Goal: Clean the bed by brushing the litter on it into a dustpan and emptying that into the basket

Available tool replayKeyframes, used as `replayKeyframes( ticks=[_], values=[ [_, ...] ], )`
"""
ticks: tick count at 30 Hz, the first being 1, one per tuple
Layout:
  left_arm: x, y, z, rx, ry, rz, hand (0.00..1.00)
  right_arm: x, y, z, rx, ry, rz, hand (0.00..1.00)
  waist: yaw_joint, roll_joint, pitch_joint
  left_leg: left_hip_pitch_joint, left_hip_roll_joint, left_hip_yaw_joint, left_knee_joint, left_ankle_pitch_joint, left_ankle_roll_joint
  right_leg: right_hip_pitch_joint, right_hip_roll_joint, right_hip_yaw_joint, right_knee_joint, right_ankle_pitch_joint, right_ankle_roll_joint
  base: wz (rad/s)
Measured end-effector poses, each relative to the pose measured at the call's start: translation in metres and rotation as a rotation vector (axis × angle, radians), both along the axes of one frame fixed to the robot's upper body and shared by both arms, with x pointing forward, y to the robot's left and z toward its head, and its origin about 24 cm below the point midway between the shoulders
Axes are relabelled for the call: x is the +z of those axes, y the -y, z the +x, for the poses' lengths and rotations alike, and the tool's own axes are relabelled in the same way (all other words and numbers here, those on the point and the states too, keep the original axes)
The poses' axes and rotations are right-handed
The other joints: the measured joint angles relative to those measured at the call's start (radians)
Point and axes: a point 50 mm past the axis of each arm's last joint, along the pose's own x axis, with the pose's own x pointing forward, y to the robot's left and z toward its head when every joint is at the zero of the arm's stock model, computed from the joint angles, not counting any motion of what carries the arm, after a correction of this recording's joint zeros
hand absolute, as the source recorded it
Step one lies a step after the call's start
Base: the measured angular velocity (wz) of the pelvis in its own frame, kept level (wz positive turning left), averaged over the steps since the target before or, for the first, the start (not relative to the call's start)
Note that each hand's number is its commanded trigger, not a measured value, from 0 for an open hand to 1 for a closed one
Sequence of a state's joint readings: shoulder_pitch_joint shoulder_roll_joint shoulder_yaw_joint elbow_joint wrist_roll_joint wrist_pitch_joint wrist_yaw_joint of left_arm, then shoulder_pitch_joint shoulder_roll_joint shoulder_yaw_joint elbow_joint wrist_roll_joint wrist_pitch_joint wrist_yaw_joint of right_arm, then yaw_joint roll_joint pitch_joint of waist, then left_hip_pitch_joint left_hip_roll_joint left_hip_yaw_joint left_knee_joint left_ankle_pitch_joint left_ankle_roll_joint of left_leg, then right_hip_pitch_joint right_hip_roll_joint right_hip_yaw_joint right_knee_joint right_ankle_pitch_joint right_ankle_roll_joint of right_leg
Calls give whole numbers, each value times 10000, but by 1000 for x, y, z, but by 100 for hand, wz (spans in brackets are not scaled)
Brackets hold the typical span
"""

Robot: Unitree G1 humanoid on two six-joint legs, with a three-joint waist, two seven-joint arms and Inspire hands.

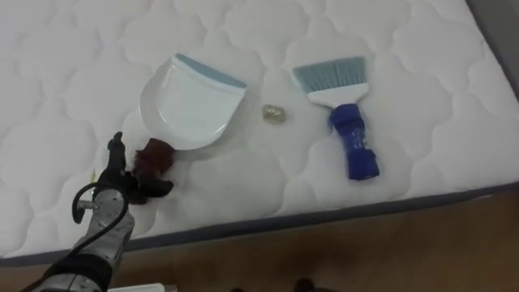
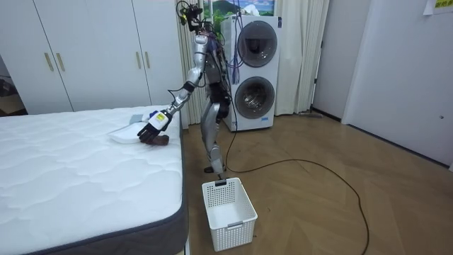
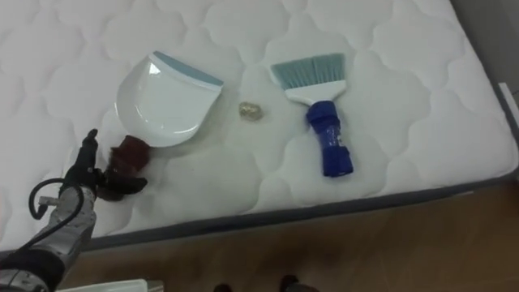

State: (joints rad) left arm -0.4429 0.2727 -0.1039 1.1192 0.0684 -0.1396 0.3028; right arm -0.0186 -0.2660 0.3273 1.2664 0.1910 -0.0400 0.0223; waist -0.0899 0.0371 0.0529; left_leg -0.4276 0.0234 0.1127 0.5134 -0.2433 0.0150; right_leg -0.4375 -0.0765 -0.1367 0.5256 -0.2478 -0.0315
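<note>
My left robot hand [image 1: 122, 182] sits over the bed [image 1: 405, 49] close to its near edge, right at the dark red handle [image 1: 156, 156] of the dustpan [image 1: 190, 101]. The fingers are spread apart, not clamped. One points up toward the far side of the bed, and the thumb reaches out beneath the end of the handle. The hand is just beside the handle. I cannot tell whether it touches.

The dustpan lies flat on the quilted mattress. Its white pan is angled away from me, and its pale blue lip faces the far side of the bed. A small crumpled scrap [image 1: 275, 113] lies on the mattress just beyond the lip's nearer corner, apart from the pan. It sits between the dustpan and the brush [image 1: 345, 122].

The brush lies flat further toward the right-hand edge of the bed. Its light blue bristles fan toward the far side, and its blue grip points back to the near edge.

In the room view I stand on the wooden floor at the long side of the bed, with my arm stretched down to the dustpan. A white basket [image 2: 237, 219] stands on the floor near the bed's corner, and stacked washing machines [image 2: 255, 74] are behind me.
</note>
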Motion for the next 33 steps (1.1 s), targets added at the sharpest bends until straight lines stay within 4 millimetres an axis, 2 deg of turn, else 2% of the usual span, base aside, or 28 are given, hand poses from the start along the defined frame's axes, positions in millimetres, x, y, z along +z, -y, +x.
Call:
replayKeyframes(
  ticks=[14, 24, 31, 32, 33],
  values=[
    [-14, 0, -9, -161, -1080, -306, 0, -1, -1, -2, 265, -438, -285, 0, -148, 6, -8, -30, -1, 181, 43, -40, 91, -247, 32, 250, 320, -2, -7, -3],
    [-16, -2, -9, -6, -1770, -1036, 0, -1, 0, -1, 629, -676, -580, 0, -423, 1, -16, -360, 16, 279, 244, -53, 126, -602, 10, 294, 521, -11, -24, -1],
    [-14, -5, -6, 51, -1929, -1139, 0, -1, 0, -1, 926, -770, -688, 0, -429, -24, -30, -558, 2, 513, 263, -71, 157, -1035, -68, 475, 826, -12, -19, -7],
    [-14, -5, -6, 98, -1941, -1171, 19, -1, 0, -2, 915, -821, -694, 0, -439, -24, -30, -558, 2, 516, 262, -72, 158, -1039, -63, 484, 825, -12, -18, -3],
    [-14, -5, -6, 115, -1936, -1189, 64, -1, 0, -2, 903, -863, -705, 0, -444, -25, -30, -557, 2, 518, 261, -72, 159, -1039, -63, 485, 825, -12, -19, 0]
  ],
)
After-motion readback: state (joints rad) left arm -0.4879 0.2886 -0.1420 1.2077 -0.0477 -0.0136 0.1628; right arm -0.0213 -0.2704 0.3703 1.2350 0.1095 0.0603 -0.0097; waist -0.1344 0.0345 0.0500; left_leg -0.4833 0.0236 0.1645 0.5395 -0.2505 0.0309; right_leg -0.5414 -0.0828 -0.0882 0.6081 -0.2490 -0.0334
